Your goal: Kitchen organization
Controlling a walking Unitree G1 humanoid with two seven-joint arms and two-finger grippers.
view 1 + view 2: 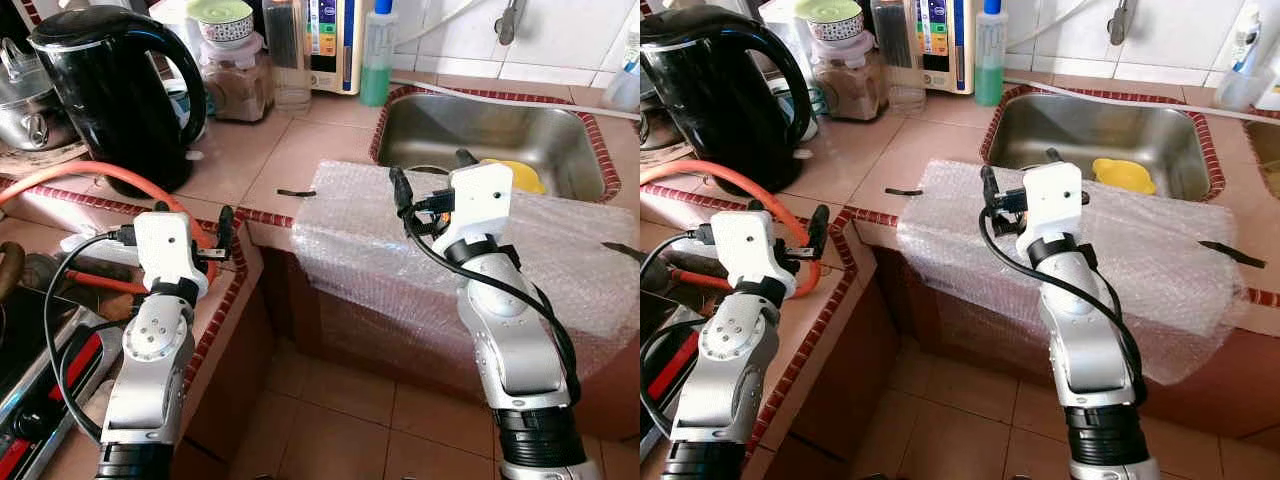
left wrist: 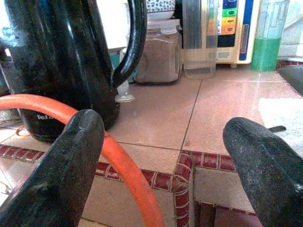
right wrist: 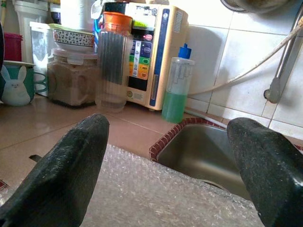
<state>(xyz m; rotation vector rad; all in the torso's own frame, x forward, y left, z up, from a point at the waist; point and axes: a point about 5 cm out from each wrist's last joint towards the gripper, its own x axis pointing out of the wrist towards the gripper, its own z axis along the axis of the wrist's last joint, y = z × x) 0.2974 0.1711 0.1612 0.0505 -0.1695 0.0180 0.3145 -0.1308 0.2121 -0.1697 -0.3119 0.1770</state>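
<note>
Kettle (image 2: 61,56) black, partial "tef" lettering; both hands spread, empty.

Partial white "tef" lettering low on black kettle (image 2: 61,56).

A home kitchen: tiled counter (image 1: 300,150), steel sink (image 1: 480,130), black kettle (image 1: 110,90).

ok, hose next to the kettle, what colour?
Orange; the hose shows best in the left wrist view, beside the black kettle.
</note>
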